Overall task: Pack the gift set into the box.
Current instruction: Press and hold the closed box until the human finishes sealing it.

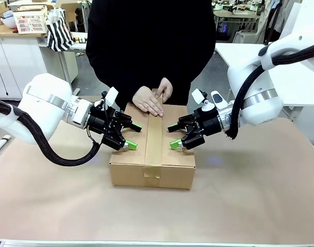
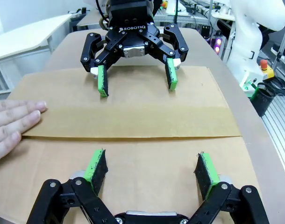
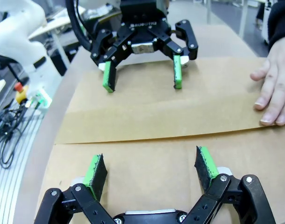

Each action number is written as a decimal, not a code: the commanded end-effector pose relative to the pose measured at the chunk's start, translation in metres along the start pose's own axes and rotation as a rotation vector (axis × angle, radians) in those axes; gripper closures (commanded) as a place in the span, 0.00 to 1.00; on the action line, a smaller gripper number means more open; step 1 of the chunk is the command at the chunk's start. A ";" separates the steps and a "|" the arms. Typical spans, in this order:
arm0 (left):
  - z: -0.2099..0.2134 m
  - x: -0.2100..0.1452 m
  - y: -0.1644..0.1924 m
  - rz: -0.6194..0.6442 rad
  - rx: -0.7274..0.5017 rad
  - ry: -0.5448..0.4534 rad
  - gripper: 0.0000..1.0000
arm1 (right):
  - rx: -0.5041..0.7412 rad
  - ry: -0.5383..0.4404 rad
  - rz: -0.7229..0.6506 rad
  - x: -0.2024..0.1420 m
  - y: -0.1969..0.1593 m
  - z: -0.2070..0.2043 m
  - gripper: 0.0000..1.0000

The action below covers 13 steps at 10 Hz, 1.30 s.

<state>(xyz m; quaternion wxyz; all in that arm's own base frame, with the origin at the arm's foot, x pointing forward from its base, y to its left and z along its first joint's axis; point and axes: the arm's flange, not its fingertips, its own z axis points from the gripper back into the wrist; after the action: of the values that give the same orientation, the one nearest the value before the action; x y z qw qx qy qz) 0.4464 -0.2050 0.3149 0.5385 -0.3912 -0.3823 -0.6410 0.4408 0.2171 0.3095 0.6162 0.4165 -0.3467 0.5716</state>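
Box (image 1: pixel 152 149) sitting mid-table, flaps shut, taped along seam; gift set presumably enclosed. Far edge being pressed by person's hand (image 1: pixel 149 99). 2 grippers being held above lid: left gripper (image 1: pixel 131 136) and right gripper (image 1: pixel 173 136) both spread, empty. Risk being judged: fingers pinched or box shoved if either descends.

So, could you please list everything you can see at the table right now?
Box: one, brown cardboard, middle of the table, flaps closed.
Tape strip: one, brown, along the box's top seam and down its near side.
Table: one, tan surface, under the box.
Person's hands: two, pressing on the box's far edge.
Left claw: one, black with green pads, open over the box's left half.
Right claw: one, same colours, open over its right half.
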 end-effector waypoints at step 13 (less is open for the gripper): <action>0.001 -0.003 -0.002 0.013 -0.013 0.007 0.00 | -0.001 0.002 -0.010 -0.004 0.000 -0.002 0.00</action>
<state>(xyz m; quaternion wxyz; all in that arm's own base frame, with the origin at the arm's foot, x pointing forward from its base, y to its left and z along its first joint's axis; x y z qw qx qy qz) 0.4460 -0.2049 0.3142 0.5387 -0.3915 -0.3816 -0.6410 0.4408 0.2172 0.3085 0.6165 0.4172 -0.3459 0.5712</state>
